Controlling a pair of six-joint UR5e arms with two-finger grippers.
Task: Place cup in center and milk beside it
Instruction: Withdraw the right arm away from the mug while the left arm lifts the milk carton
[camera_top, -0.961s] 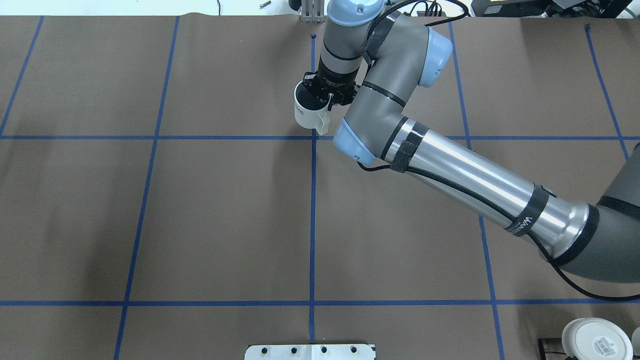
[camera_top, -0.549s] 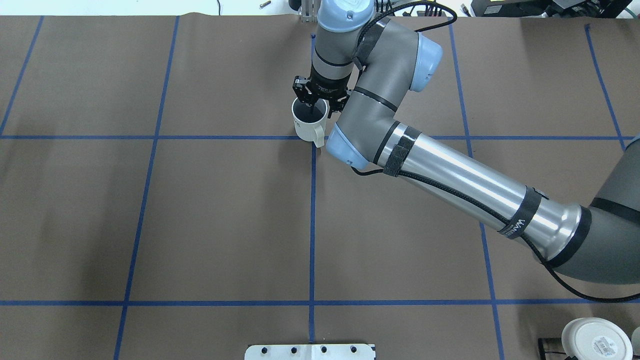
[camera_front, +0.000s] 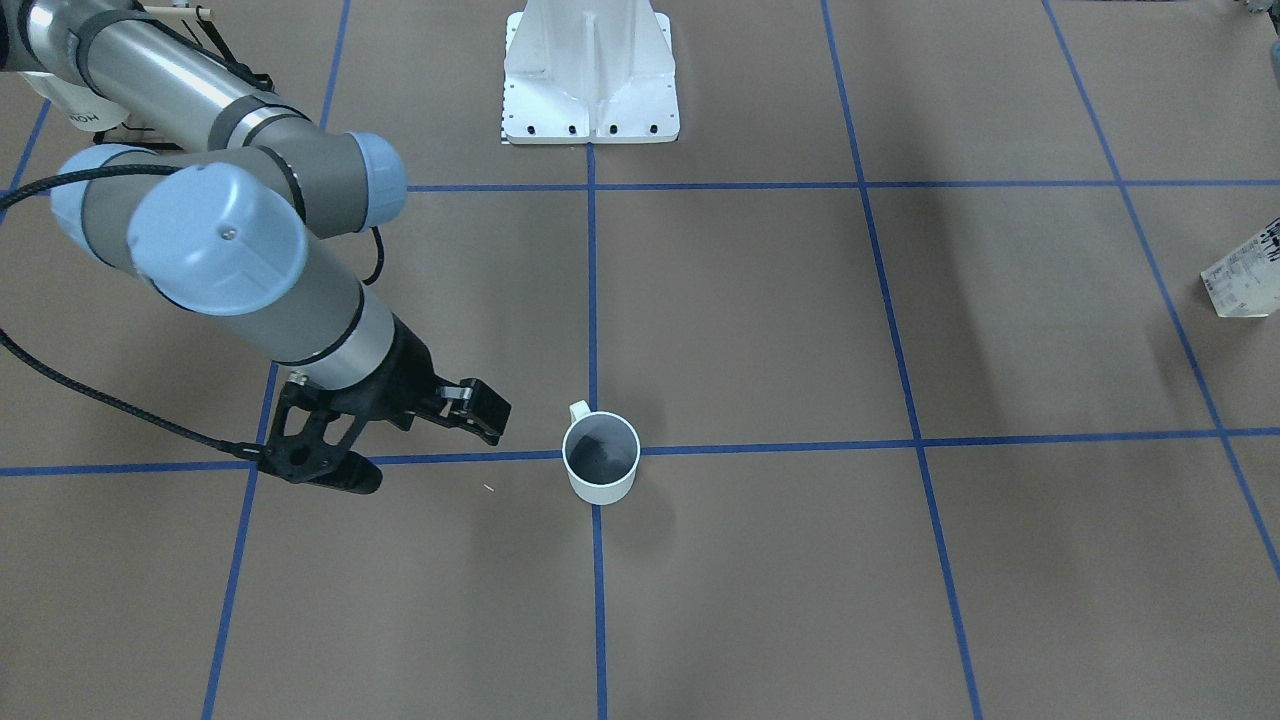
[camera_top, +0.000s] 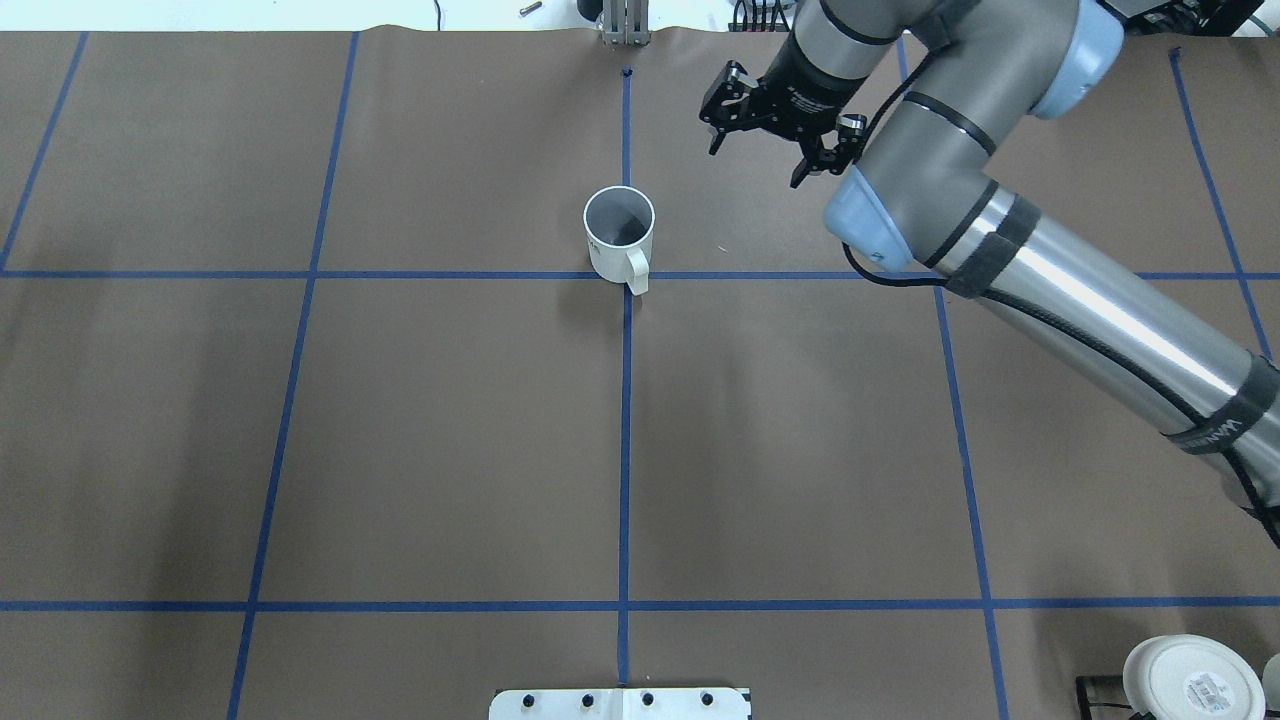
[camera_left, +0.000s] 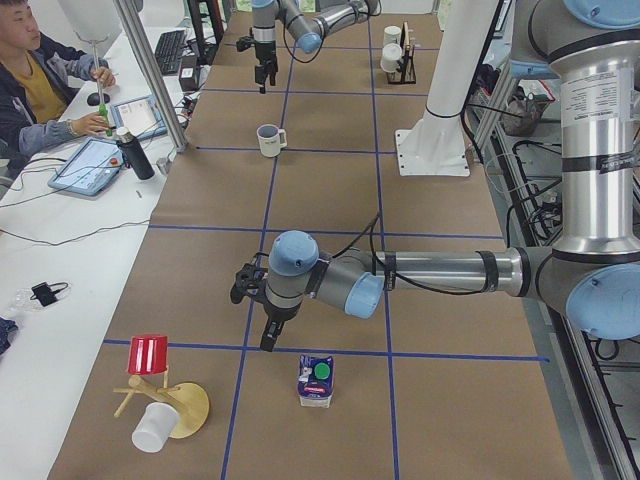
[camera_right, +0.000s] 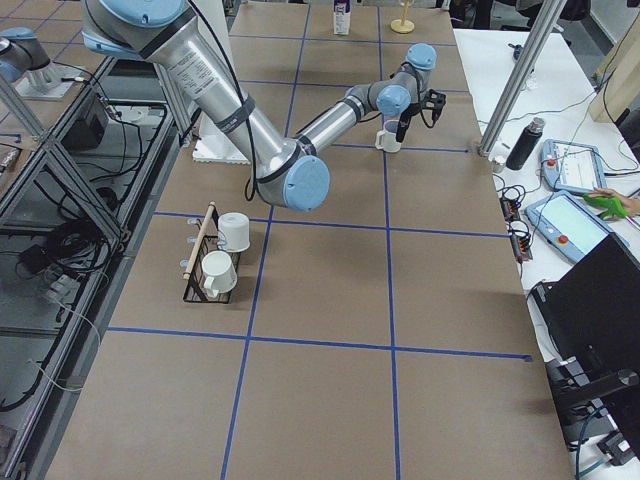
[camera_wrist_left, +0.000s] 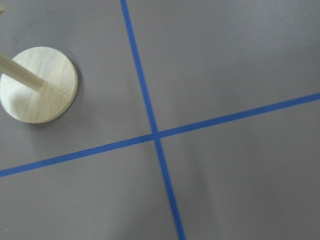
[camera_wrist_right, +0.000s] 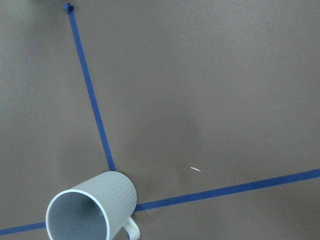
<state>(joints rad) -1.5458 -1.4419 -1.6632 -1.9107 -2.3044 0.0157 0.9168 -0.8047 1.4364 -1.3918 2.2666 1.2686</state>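
Smooth white cylindrical cup (camera_top: 619, 232), loop handle, upright on the center crossing (camera_top: 627, 293) of blue tape, right gripper (camera_top: 775, 125) spread wide and empty nearby, gable milk carton (camera_left: 316, 381) (round green cap, print unreadable) near left gripper (camera_left: 254, 315), its opening impossible to tell

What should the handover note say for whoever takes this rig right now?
Right gripper: open and empty, off to one side of the cup, not touching it.
Left gripper: hovers near the milk. It shows only in a side view, so I cannot tell whether it is open or shut.
Cup: upright on the center tape crossing, handle toward the robot.
Milk: upright, far out on the robot's left, in neither gripper.
Done: cup placed.
Left: pick up the milk and set it beside the cup.
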